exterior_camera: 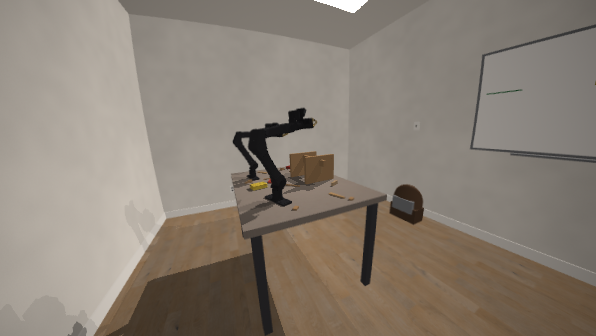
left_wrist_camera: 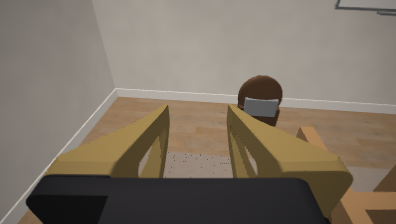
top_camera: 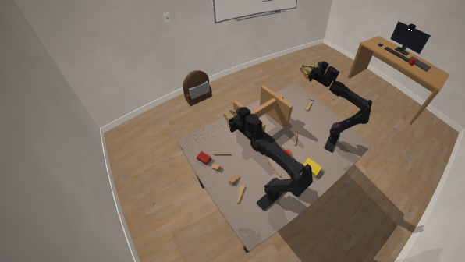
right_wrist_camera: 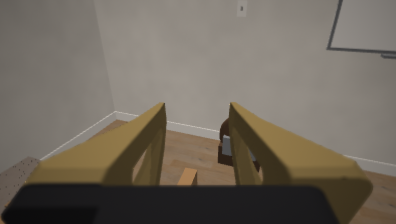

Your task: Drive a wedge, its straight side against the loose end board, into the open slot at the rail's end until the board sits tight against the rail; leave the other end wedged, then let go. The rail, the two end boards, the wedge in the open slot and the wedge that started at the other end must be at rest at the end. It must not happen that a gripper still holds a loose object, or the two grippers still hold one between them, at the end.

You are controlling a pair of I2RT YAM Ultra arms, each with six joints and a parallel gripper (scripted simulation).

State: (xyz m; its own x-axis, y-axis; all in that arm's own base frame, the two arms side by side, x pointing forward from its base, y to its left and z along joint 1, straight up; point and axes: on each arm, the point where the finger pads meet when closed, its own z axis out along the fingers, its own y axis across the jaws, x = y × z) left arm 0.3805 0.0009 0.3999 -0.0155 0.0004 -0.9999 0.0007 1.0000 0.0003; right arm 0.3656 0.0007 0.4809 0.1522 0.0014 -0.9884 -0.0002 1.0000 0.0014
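The wooden fixture (top_camera: 273,105) stands on the table: a rail between two end boards of about the same size (top_camera: 239,105). It also shows in the exterior view (exterior_camera: 312,167). Loose wedges lie on the table, one near the far edge (top_camera: 309,105) and one by the fixture (top_camera: 296,138). My left gripper (top_camera: 228,117) (left_wrist_camera: 198,112) hangs in the air beside one end board, open and empty. My right gripper (top_camera: 306,70) (right_wrist_camera: 197,111) is raised high beyond the table's far corner, open and empty. The slots at the rail's ends are hidden.
A red block (top_camera: 203,157), a yellow block (top_camera: 313,166) and several small wood pieces (top_camera: 241,193) lie on the table. A brown bag (top_camera: 197,87) sits on the floor by the wall. A desk (top_camera: 402,66) stands at the right.
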